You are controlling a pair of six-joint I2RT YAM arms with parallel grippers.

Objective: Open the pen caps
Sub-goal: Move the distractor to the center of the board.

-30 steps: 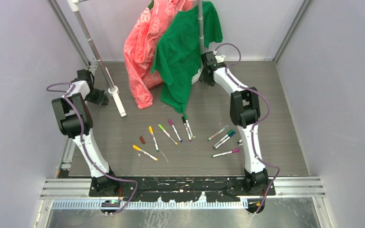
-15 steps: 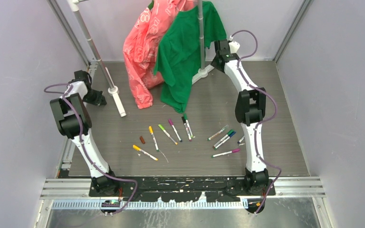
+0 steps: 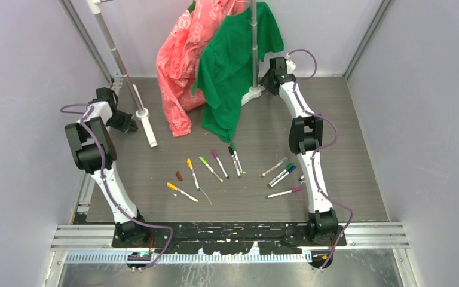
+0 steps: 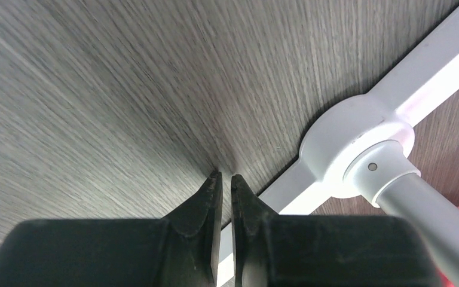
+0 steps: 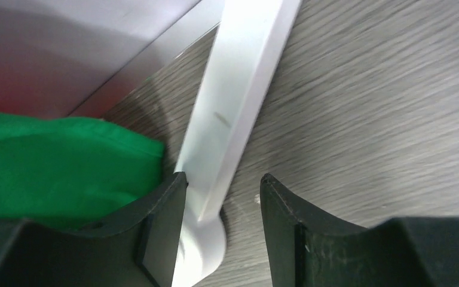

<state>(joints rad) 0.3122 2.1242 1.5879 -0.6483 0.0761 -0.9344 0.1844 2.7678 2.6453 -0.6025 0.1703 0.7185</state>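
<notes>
pens [image 3: 210, 169] fanned at worktop [image 3: 358, 119] centre, loose brown cap [image 3: 178, 176] near fan's 9 o'clock end. left fingers [image 4: 206, 206] at worktop's 10 o'clock, narrow slit, empty, rack base [image 4: 340, 137] at their 2 o'clock. right fingers [image 5: 287, 227] at worktop's 12 o'clock, wide, straddling rack foot [image 5: 239, 107]; green shirt [image 5: 66, 161] at their 9 o'clock.

Green shirt [image 3: 230, 66] and pink garment [image 3: 179, 57] — perhaps a jacket — hang from a rack [image 3: 253, 48].
</notes>
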